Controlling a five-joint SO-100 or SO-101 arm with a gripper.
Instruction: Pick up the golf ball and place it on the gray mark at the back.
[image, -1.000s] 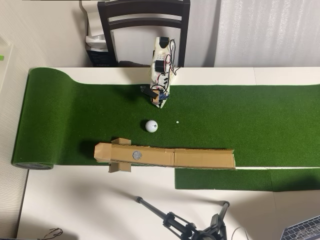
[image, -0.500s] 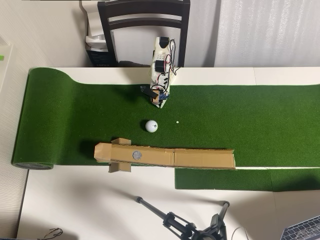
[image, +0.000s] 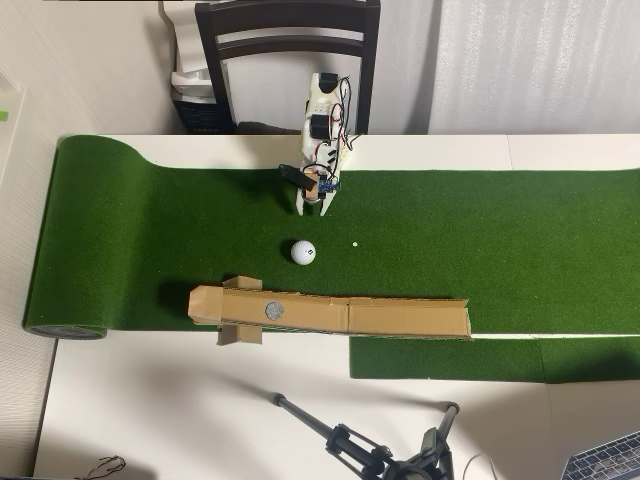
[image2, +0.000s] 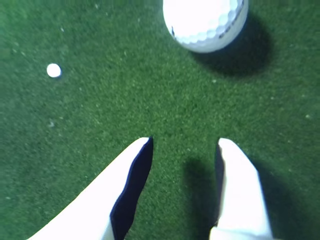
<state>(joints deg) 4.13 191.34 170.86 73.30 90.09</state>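
One golf ball (image: 304, 252) lay on the green turf mat (image: 150, 220) in the overhead view, roughly at the mat's centre. Being round, it had no long axis; its small dark printed mark faced up and slightly toward 3 o'clock in that view. In the wrist view the ball (image2: 205, 22) sat at 12 o'clock, cut by the top edge, dimples visible, shadow falling toward 3 o'clock.

Gripper (image: 313, 208) stood at 12 o'clock from the ball in the overhead view, near it but apart, not touching. In the wrist view the gripper (image2: 184, 142) showed two white fingers (image2: 240, 185) spread apart, bare turf between them, nothing held; tips pointed toward 12 o'clock, toward the ball.

Gray mark (image: 273, 311) was a flat round spot on the long cardboard trough (image: 400, 316), at about 7 o'clock from the ball, well clear of it. The trough's long axis ran 9 to 3 o'clock along the mat's lower edge.

Tiny white speck (image: 354, 243) lay on the turf at 3 o'clock from the ball; in the wrist view it (image2: 53, 70) appeared at upper left. The mat lay on a white desk (image: 150, 420).
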